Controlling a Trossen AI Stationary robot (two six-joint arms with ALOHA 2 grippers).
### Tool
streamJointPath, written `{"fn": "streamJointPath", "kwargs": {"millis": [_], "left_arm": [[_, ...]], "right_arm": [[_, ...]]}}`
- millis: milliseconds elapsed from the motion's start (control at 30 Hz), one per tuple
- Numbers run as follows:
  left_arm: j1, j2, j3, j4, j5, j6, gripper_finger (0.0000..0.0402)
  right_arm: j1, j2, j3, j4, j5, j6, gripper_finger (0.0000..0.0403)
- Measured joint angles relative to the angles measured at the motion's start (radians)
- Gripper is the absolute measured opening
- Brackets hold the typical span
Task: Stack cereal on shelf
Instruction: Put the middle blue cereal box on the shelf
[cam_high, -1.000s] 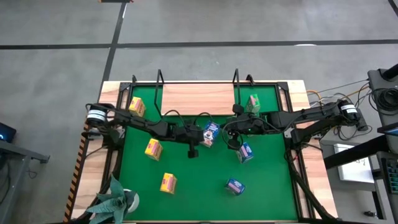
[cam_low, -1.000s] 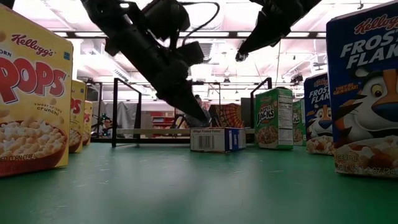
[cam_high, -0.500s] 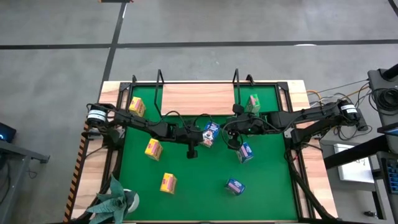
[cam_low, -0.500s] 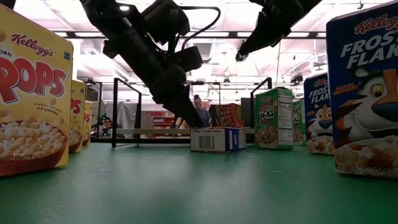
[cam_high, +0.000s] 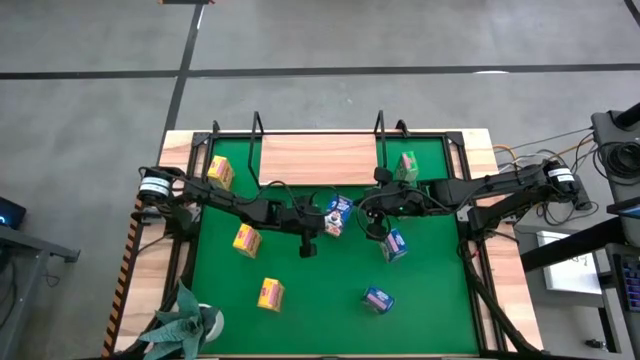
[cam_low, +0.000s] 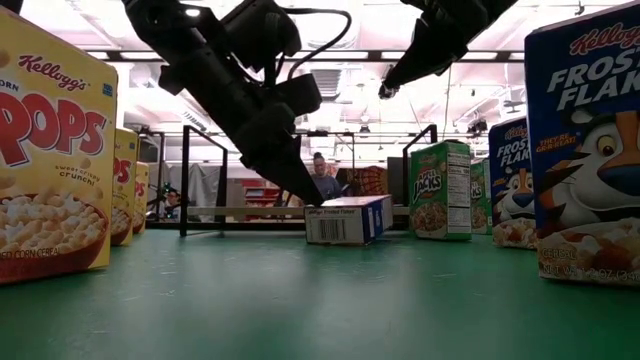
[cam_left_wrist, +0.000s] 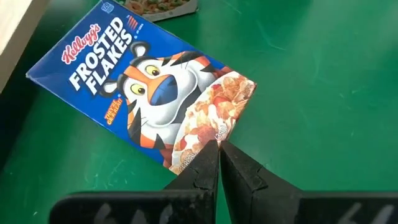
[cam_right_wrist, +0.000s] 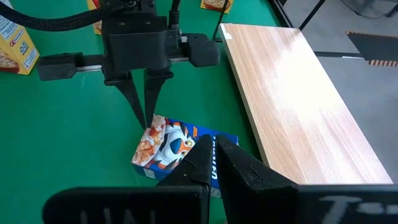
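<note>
A blue cereal box (cam_high: 338, 211) lies face up on the green mat, just in front of the light wooden shelf (cam_high: 318, 160); the low view shows the blue box (cam_low: 347, 221) slightly tilted. My left gripper (cam_high: 326, 222), shut, has its tips on that box's end. My right gripper (cam_high: 372, 226), also shut, hangs raised to the box's right, touching nothing; the low view shows the right gripper (cam_low: 385, 91) high up. Other boxes stand on the mat: yellow ones (cam_high: 246, 239), blue ones (cam_high: 394, 243) and two green ones (cam_high: 407, 165). My left gripper presses its shut fingertips (cam_right_wrist: 147, 118) onto the blue box's short end with the bowl picture (cam_left_wrist: 208, 132). The fingers come slanting down from the table's left. That end stays on the mat while the opposite end (cam_low: 382, 205) stands slightly raised.
Black wire uprights (cam_high: 257, 125) stand at the shelf's ends, and a black frame borders the mat. A potted plant (cam_high: 185, 318) sits at the near left corner. A yellow box (cam_high: 270, 293) and a blue box (cam_high: 377, 299) stand toward the near edge. A person shows beyond the table (cam_low: 320, 170).
My left gripper has come down slightly while staying shut on the box's end. The blue box has tipped a little: the end away from the fingers has risen, and the end under the fingers has stayed down.
</note>
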Motion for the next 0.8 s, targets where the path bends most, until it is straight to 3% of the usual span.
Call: {"fn": "streamJointPath", "kwargs": {"millis": [600,800], "left_arm": [[-0.016,0.002,-0.029,0.013,0.011,-0.067,0.0],[-0.018,-0.007,-0.03,0.087,0.003,0.014,0.0]], "right_arm": [[0.0,0.0,0.0,0.004,0.0,0.015,0.0009],[0.0,0.0,0.0,0.004,0.0,0.015,0.0009]]}}
